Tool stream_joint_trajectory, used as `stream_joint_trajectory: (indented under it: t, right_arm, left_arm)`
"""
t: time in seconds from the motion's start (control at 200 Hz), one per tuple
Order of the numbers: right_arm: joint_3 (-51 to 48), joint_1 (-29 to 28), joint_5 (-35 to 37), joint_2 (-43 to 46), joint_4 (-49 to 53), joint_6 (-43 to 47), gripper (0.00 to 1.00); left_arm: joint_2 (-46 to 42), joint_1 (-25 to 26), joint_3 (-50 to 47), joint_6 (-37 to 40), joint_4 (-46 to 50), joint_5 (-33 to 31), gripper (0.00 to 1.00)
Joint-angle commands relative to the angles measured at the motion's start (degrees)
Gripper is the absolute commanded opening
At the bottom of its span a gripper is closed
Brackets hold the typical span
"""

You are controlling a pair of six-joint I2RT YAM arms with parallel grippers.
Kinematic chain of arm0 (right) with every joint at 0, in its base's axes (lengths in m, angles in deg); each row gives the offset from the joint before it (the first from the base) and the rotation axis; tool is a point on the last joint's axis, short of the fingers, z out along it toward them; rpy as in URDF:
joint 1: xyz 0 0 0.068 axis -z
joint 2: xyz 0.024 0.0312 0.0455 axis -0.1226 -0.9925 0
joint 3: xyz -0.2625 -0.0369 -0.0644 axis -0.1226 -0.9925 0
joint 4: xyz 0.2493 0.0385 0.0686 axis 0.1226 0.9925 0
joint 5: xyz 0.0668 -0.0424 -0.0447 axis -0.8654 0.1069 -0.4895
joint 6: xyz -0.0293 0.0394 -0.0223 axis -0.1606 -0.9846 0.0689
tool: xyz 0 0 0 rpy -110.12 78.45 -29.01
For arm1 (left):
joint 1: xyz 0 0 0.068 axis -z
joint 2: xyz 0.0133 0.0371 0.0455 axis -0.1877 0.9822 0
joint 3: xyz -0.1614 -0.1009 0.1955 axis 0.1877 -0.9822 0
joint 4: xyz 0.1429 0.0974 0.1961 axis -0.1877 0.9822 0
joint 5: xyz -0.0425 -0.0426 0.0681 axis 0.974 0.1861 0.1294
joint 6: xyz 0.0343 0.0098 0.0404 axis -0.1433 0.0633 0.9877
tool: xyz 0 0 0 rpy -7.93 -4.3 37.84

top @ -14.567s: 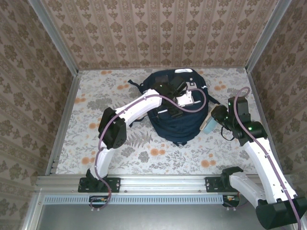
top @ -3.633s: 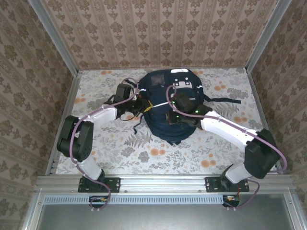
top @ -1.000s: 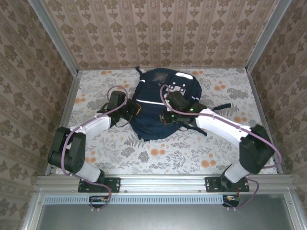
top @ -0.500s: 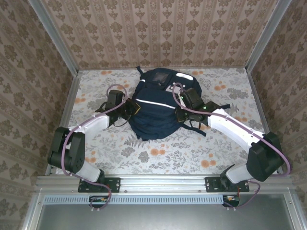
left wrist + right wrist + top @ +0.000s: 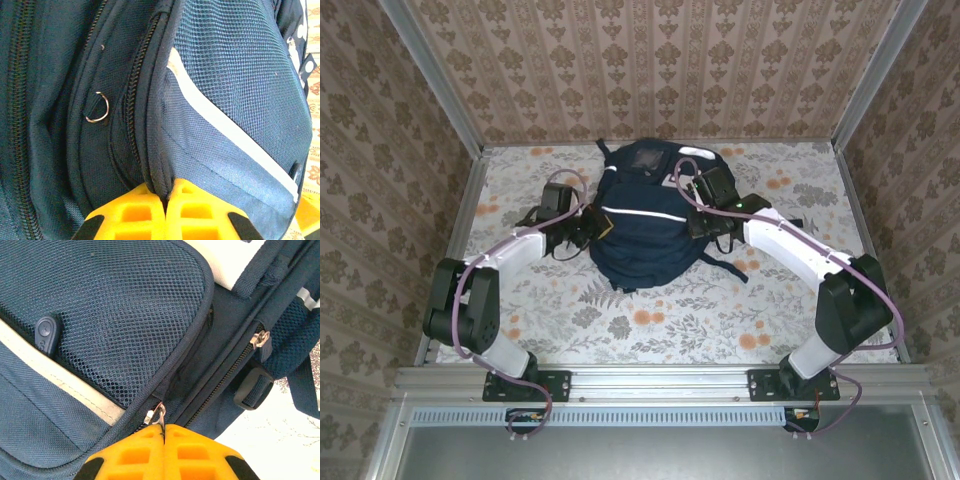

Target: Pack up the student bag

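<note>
Reaching over floral tabletop between wallpapered walls, flanking the student bag; pinching its seam with left gripper, clamping zipper pull with right gripper.

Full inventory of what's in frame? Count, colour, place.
student bag: one, navy with white stripes, lying mid-table between the arms.
zipper pull: one, silver, at the mesh pocket's seam.
second zipper pull: one, silver, on the neighbouring zip, free.
ring: one, silver, beside a zip on the bag.
buckle: one, black, at the bag's edge.
table: one, floral surface, under the bag.
left gripper: one, yellow fingers, shut on a bag seam.
right gripper: one, yellow fingers, shut on the zipper pull.
</note>
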Motion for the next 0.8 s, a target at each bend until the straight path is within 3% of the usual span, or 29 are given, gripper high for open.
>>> stream_joint_trajectory:
  t: [0.0,0.05,0.105,0.2,0.3,0.475,0.54,0.655,0.795]
  right_arm:
    - [2.33,2.11,2.38,-0.13,0.05,-3.31,0.07]
    - [2.45,2.2,-0.12,0.91,0.41,-4.14,0.23]
    - [1.96,2.32,-0.46,2.77,0.3,-5.03,0.45]
    - [-0.1,2.75,2.92,7.59,-1.05,-5.73,0.74]
    - [-3.84,3.3,12.16,14.32,-4.34,-4.85,0.99]
    - [-10.28,7.64,25.74,21.55,-8.16,-4.55,0.99]
    - [-13.59,9.4,30.89,23.66,-10.65,-4.85,1.0]
    - [-22.11,13.21,35.45,27.43,-19.33,-3.92,1.0]
    - [-33.82,17.15,37.13,30.32,-33.0,-1.53,1.0]
  left_arm:
    - [-0.08,-1.6,2.94,5.37,6.2,-0.38,0.18]
    - [-1.02,-1.99,3.9,5.71,7.35,-0.67,0.35]
    - [-2.6,-2.64,4.88,6.27,8.83,-1.4,0.47]
    - [-5.94,-4.25,7.43,9.42,13.16,-4.0,0.57]
    - [-9.99,-6.02,10.2,14.84,19.07,-10.74,0.67]
    - [-16.84,-9.18,10.68,23.96,24.71,-27.26,0.92]
    - [-19.61,-9.9,8.22,26.24,24.2,-37.96,1.0]
    - [-24.12,-12.15,0.3,30.72,16.8,-50.3,1.0]
    - [-27.03,-15.61,-8.06,32.56,9.52,-58.41,1.0]
